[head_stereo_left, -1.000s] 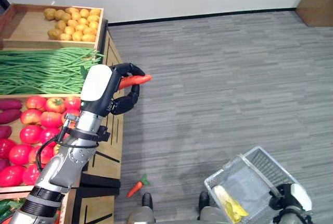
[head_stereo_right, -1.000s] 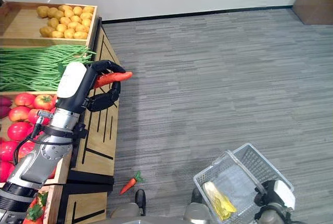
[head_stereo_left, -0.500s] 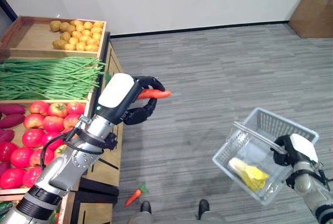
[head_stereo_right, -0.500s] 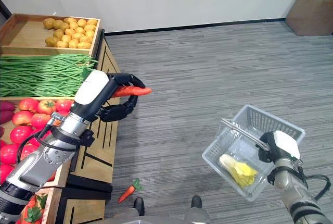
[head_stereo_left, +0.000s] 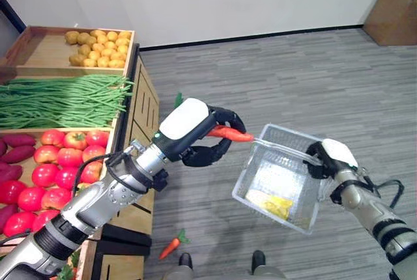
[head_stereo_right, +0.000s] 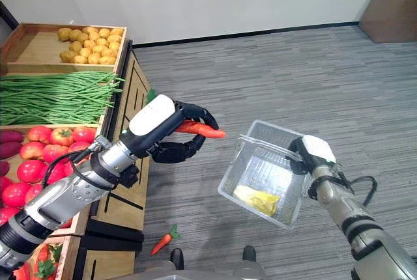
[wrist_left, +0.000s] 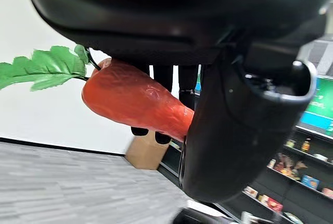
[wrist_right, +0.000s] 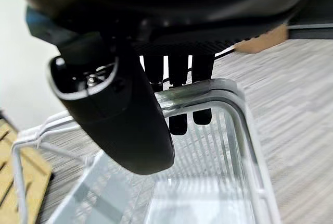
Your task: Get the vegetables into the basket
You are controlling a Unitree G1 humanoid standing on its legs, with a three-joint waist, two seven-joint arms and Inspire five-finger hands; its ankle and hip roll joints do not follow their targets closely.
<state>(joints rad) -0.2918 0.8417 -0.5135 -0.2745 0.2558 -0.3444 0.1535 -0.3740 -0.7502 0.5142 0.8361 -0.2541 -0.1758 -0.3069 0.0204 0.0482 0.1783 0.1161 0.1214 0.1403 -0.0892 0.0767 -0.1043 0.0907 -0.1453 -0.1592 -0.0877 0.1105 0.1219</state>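
Left hand (head_stereo_left: 208,138): fingers and thumb curled round a carrot (head_stereo_left: 229,134), pinching it near the middle; tip points toward the basket, green top (wrist_left: 44,67) clear in the left wrist view
Right hand (head_stereo_left: 326,159): fingers curled round the basket handle (wrist_right: 200,92), holding the clear wire basket (head_stereo_left: 306,218) up off the floor, tilted with its mouth toward the left hand
Carrot position: in the air, tip just beside the basket's near rim, not yet over the opening; apart from the wire as far as I can tell
Basket contents: one yellow vegetable (head_stereo_left: 270,203) lying in the low corner, kind unclear; nothing else seen inside
Stand (head_stereo_left: 140,107): wooden crates to the robot's left with potatoes (head_stereo_left: 94,39), green beans (head_stereo_left: 58,98), tomatoes (head_stereo_left: 45,169), purple sweet potatoes (head_stereo_left: 16,146)
Floor: second carrot (head_stereo_left: 171,246) lying on the grey carpet at the foot of the stand, well apart from both hands
Progress, my judgement: early. One item in, one in hand at the rim, one dropped or waiting on the floor
Left to do: carry the held carrot over the mouth and let go; pick up the floor carrot; how much of the stand is wanted the task does not say
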